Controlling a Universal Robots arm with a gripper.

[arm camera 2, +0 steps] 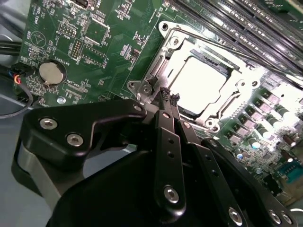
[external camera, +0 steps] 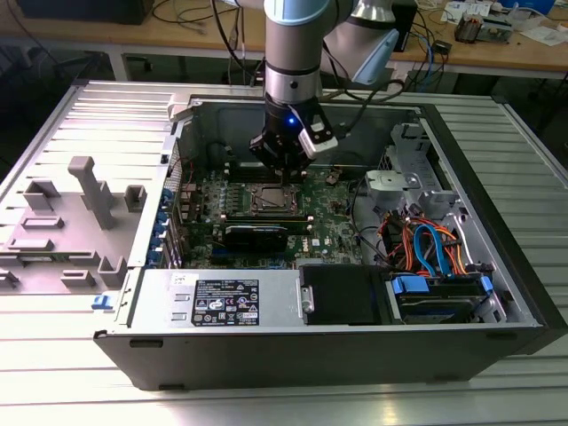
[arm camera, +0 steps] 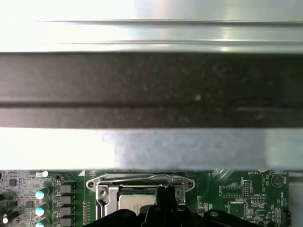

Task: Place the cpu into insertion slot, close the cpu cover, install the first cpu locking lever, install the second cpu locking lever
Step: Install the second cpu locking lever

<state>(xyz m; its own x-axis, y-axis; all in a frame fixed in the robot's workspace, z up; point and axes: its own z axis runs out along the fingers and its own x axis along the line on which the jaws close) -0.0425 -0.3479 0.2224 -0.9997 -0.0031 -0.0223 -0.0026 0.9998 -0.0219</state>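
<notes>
Right now I have the gripper [arm camera 2: 169, 96] hanging low over the motherboard [arm camera 2: 102, 45] inside the open computer case [external camera: 497, 266], its black fingertips pinched together at the corner of the insertion slot [arm camera 2: 204, 81], empty as far as I can see. I read that posture as work on the latching hardware, since the tips sit just beside the slot's silver frame and not above its middle. The cpu [arm camera 2: 201, 80] already lies in the socket, its flat metal top glaring almost white under the light, and the cpu cover [arm camera 2: 161, 61], a thin stamped plate with a big square window, lies flat around it. A thin wire lever [arm camera 2: 222, 47] runs along one edge of the frame (whether it is fully hooked I cannot tell). In the exterior view the gripper [external camera: 286, 160] stands just above the slot [external camera: 272, 199], beside the long black memory slots [external camera: 266, 216].
</notes>
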